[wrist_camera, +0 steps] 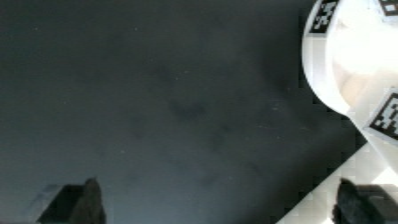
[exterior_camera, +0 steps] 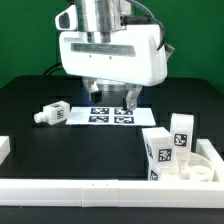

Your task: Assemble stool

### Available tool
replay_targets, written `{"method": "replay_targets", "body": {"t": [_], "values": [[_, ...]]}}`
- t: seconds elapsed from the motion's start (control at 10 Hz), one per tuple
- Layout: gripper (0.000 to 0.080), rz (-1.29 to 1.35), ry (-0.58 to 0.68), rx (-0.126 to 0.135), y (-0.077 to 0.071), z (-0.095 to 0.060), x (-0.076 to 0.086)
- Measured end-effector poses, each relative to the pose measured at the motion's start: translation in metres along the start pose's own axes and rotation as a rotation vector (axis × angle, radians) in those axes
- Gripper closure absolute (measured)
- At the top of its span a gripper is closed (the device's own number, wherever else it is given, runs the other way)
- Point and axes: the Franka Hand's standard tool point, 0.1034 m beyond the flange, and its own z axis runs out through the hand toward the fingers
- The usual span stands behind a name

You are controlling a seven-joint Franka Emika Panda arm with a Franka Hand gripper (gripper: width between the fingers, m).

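The round white seat [exterior_camera: 192,171] lies at the exterior view's lower right. Two white tagged legs stand on it, one nearer [exterior_camera: 157,153] and one behind [exterior_camera: 180,134]. A third leg [exterior_camera: 50,115] lies on its side on the black table, toward the exterior view's left. My gripper [exterior_camera: 112,95] hangs open and empty over bare table, apart from all the parts. In the wrist view the gripper [wrist_camera: 217,205] shows two dark fingertips [wrist_camera: 71,203] wide apart over bare table. White tagged parts [wrist_camera: 347,60] fill one edge; which parts they are I cannot tell.
A long white rail [exterior_camera: 70,190] runs along the front edge of the table. Another white rail end [exterior_camera: 4,148] sits at the exterior view's far left. A green backdrop stands behind the table.
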Motion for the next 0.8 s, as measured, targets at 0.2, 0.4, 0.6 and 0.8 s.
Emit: {"method": "replay_targets", "body": {"t": [0.2, 0.4, 0.6, 0.8], "values": [[0.0151, 0.013, -0.064, 0.001, 0.022, 0.013, -0.004], [0.0151, 0.0, -0.174, -0.028, 0.07, 0.017, -0.016], [0.0151, -0.015, -0.132, -0.044, 0.091, 0.021, -0.031], [0.0151, -0.013, -0.137, -0.043, 0.089, 0.022, -0.029]]}}
